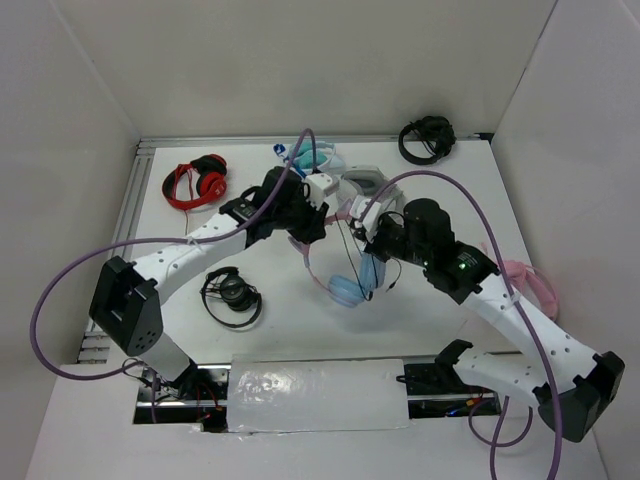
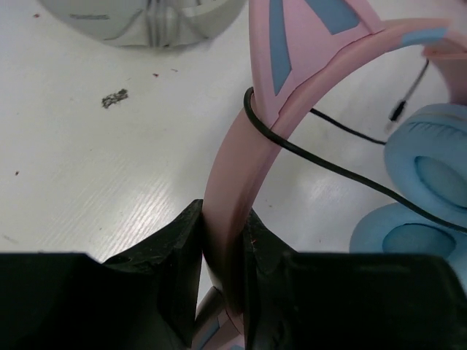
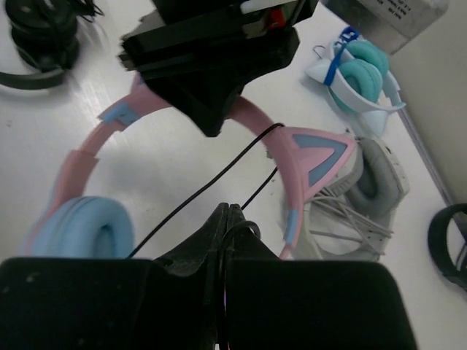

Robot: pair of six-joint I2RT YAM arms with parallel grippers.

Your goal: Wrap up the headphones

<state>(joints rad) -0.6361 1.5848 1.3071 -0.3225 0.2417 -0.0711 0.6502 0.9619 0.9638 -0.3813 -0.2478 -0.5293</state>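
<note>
Gripping the pink headband [image 2: 232, 171] of the headphones [image 1: 348, 288] with the left end effector [image 2: 222, 244], closed narrow on the band, and pinching the thin black cable [image 3: 204, 191] with the right end effector [image 3: 225, 219], jaws fully together. Judged early in the wrap: only one pass of cable hooked around the band below a cat ear [image 2: 306, 36], the rest and the plug [image 2: 398, 113] loose beside the light blue ear cups [image 2: 430, 168]. Held up between both end effectors above the middle of the surface [image 1: 290, 340], band at the left one, cable running to the right.
</note>
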